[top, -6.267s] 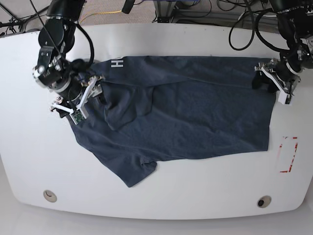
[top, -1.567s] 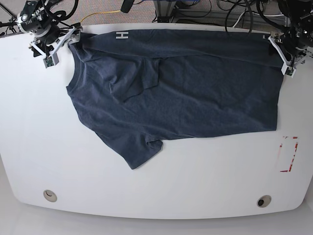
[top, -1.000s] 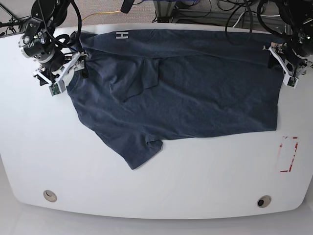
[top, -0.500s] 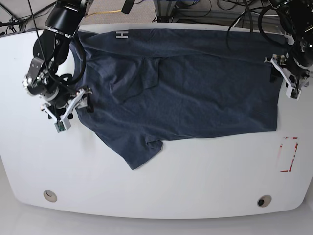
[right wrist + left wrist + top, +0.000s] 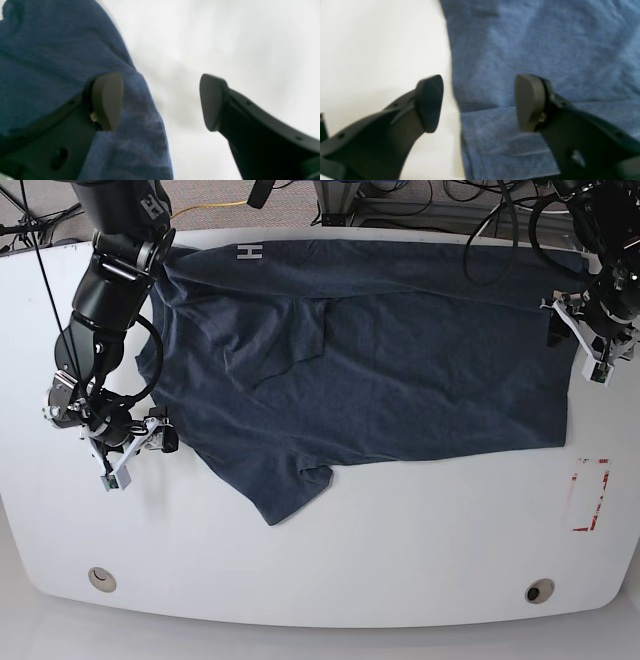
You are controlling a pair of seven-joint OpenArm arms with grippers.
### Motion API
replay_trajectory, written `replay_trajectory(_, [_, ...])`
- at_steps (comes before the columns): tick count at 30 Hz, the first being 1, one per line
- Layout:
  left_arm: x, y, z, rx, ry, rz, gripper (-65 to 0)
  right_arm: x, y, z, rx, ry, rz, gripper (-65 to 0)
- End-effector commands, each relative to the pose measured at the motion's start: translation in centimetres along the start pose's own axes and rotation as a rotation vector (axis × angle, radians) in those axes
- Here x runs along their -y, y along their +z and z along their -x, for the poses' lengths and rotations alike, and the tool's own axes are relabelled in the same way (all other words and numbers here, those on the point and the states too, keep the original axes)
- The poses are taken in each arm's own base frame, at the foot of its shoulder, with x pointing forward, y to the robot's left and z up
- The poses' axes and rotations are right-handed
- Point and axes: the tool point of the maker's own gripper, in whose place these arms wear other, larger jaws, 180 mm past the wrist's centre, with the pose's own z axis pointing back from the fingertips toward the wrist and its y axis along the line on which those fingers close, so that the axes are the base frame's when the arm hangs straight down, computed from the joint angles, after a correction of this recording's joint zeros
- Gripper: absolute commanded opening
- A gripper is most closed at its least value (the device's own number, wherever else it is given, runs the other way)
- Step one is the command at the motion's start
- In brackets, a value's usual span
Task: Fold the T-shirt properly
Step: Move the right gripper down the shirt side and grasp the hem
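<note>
White table [image 5: 400, 560], rounded corners; cables behind far edge. Shirt [image 5: 400, 370] spread flat across far half, white letter near collar, sleeve toward front-left. Red-marked tag [image 5: 588, 495] on table at right. L gripper [image 5: 580, 340] wide, straddling hem edge [image 5: 455, 87]. R gripper [image 5: 135, 448] wide, at sleeve edge; nothing held.

White table [image 5: 420, 540], red-outlined marker [image 5: 589, 496], cables [image 5: 400, 198] behind

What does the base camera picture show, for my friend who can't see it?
A dark blue T-shirt lies spread on a white table, one sleeve poking toward the near edge. The right tool sits open beside the shirt's edge; the left tool sits open at the opposite edge.
</note>
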Motion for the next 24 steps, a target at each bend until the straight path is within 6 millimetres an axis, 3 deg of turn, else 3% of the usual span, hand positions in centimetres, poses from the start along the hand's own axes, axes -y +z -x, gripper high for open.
replay_trajectory(1, [-0.7, 0.5, -1.1, 0.033, -0.014, -0.02, -21.7, 0.5, -0.2, -1.6, 0.054, -0.008, -0.006, -19.0])
replay_trajectory(8, [-1.1, 0.5, -2.1, 0.061, -0.011, -0.028, -21.7, -1.3, -2.0, 0.0, 0.022, -0.052, -0.059, -19.0])
replay_trajectory(18, [-1.4, 0.5, -2.7, 0.072, -0.007, -0.037, -21.7, -4.3, -3.4, 0.1, 0.029, -0.069, -0.116, -19.8])
replay_trajectory(21, [-1.8, 0.5, -3.8, 0.099, -0.007, -0.047, -21.7, -4.4, -3.4, 0.1, 0.031, -0.07, -0.119, -29.0])
replay_trajectory(24, [-2.1, 0.0, -4.1, 0.102, 0.014, -0.042, -21.7, -4.5, -3.5, 0.0, 0.033, -0.07, -0.12, -44.5])
